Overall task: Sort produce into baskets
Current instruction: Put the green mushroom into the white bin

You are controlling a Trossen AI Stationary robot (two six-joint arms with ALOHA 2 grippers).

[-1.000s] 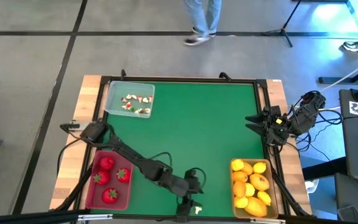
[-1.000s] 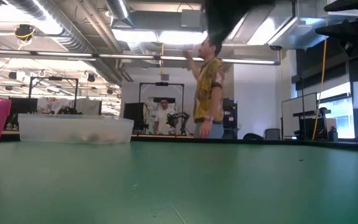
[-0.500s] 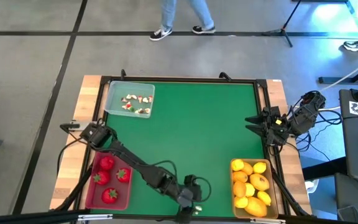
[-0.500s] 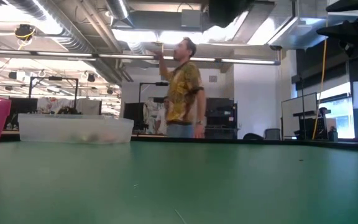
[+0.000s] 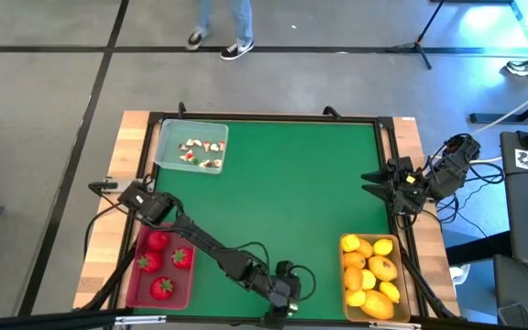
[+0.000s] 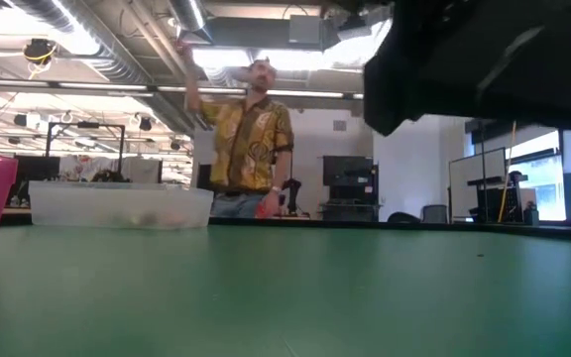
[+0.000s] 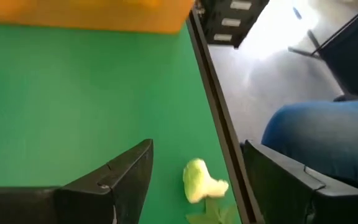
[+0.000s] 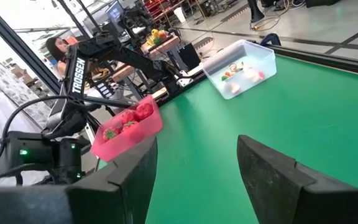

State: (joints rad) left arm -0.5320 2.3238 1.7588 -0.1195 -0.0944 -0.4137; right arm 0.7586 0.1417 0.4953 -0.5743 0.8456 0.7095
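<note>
Now, working from the left, the pinkish-red basket [image 5: 160, 268] sits at the near left of the counter [image 5: 282, 192] with its strawberries [image 5: 158, 242] already in, and the clear basket [image 5: 192, 146] at the far left holds the tiny white-and-red bits [image 5: 200, 151]; neither needs me for this step. My left end effector [image 5: 287, 302] is reached out low over the near edge, between the red basket and the tan-yellow basket [image 5: 372, 274]. Its fingers [image 7: 114, 180] stand apart and grasp nothing. Between them, close to the counter's near rim, lies one pale yellow-green piece [image 7: 200, 182] with a bit of green leaf beside it. I judge this to be the stray still to be sorted, and the step in hand is to pick it up. To do it well I would centre the fingers on the piece's body, not the leaf, come straight down, and close gently so it does not squirt toward the rim and off the counter. The black edge rail is just beside it, so the outer finger needs room there. Which basket it belongs in I cannot tell from its colour; the lemons [image 5: 368, 270] seem nearest. My right end effector [image 5: 380, 181] waits at the far right edge, released and empty.
</note>
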